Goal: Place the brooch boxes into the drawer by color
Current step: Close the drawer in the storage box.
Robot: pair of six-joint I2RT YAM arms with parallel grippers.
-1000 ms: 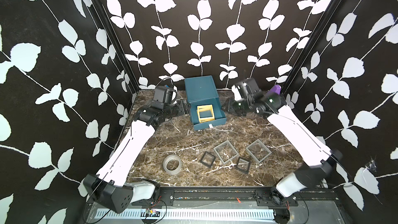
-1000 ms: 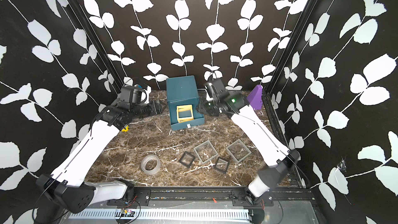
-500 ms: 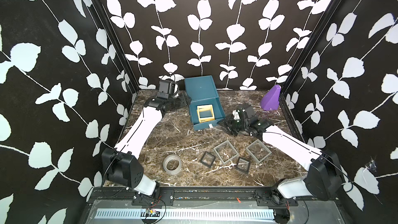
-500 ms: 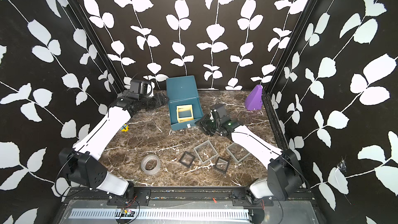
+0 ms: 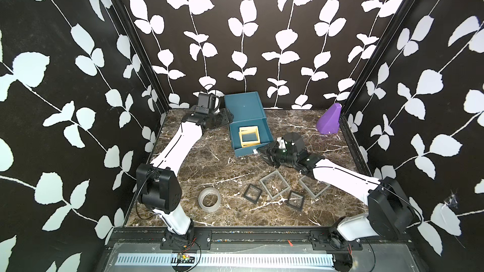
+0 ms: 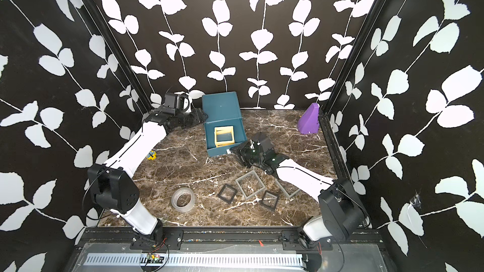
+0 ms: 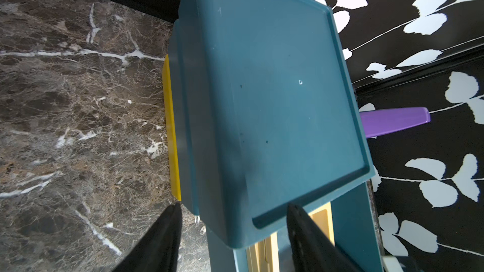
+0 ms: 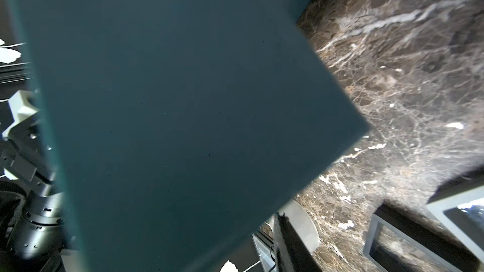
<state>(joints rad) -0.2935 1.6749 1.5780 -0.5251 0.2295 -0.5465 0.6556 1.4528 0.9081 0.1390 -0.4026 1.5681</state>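
1. Teal-blue mini chest (image 5: 245, 108) stands at the middle of the marble tabletop's (image 5: 209, 168) back edge, with its top drawer (image 5: 245, 150) open toward the front.
2. Both yellow brooch boxes (image 5: 241, 137) lie in that open drawer, one overlapping the other.
3. Four more lie flat in a loose row toward the front right. From left to right they are a black brooch box (image 5: 248, 189), a grey brooch box (image 5: 266, 191), a second black box (image 5: 290, 196) and a second grey box (image 5: 307, 188), the last partly under the right arm.
4. Left gripper (image 7: 233, 204) has its jaws parted and straddles the chest's top front-left corner. One finger (image 7: 167, 231) is beside the yellow side edge, with marble showing between it and the chest, so nothing is gripped.
5. Right gripper (image 5: 263, 153) sits at the drawer's front face by the white pull tab (image 5: 254, 150). It is partly open, but I can't tell whether it holds the tab.
6. Clear tape roll (image 5: 213, 206) lies near the front edge, left of middle, and a purple wedge (image 5: 328, 121) fills the back right corner.
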